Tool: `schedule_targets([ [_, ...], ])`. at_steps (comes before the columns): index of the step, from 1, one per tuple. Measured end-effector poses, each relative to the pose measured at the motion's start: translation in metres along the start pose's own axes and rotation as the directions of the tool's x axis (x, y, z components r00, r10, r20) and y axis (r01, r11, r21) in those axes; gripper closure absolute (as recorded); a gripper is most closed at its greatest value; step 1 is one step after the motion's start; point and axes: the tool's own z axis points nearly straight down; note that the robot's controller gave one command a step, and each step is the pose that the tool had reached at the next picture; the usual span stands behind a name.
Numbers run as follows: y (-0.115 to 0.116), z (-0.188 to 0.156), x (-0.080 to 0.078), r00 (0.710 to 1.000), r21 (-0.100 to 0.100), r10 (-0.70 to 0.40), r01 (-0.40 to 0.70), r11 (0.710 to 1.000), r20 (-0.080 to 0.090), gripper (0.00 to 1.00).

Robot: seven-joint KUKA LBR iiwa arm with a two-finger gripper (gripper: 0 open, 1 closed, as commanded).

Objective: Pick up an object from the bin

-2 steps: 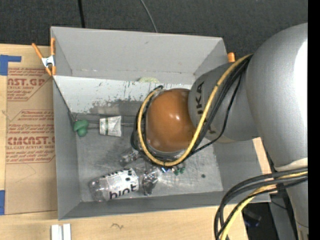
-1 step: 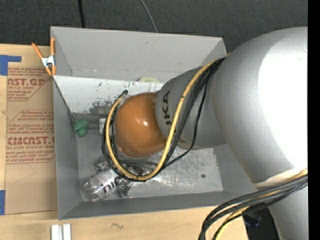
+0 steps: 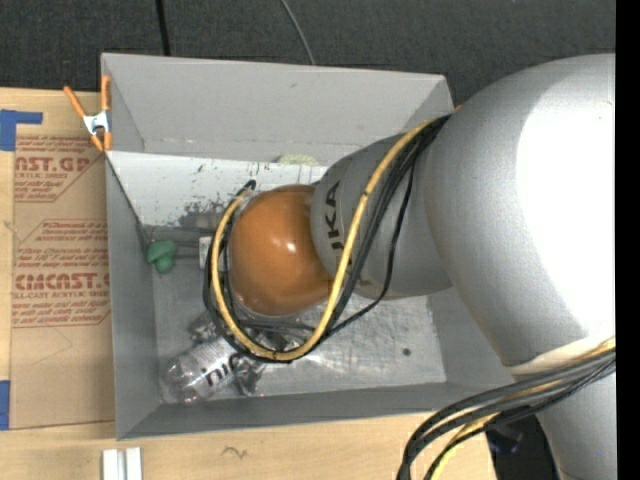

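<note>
Noting bottle (image 3: 200, 373) lying in front-left corner of bin (image 3: 130, 298), partly under wrist cover (image 3: 275, 251); small lump (image 3: 161, 255) resting farther back, by left wall.

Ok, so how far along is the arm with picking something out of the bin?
Done: the arm is down inside the bin, with the gripper low in the front left corner, right by a clear plastic thing with dark print.
In hand: I cannot tell whether it has a grip, because the orange wrist cover hides the contact.
Left: securing the grasp and lifting out. A small green thing lies apart by the left wall.
</note>
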Motion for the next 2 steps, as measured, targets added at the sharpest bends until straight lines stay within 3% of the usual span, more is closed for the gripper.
schedule_targets([
  [1,-0.003,-0.043,0.003,1.000,-0.004,-0.004,0.004,1.000,-0.010,1.00],
  [2,-0.005,-0.065,0.001,1.000,-0.001,-0.003,0.003,1.000,-0.006,1.00],
])
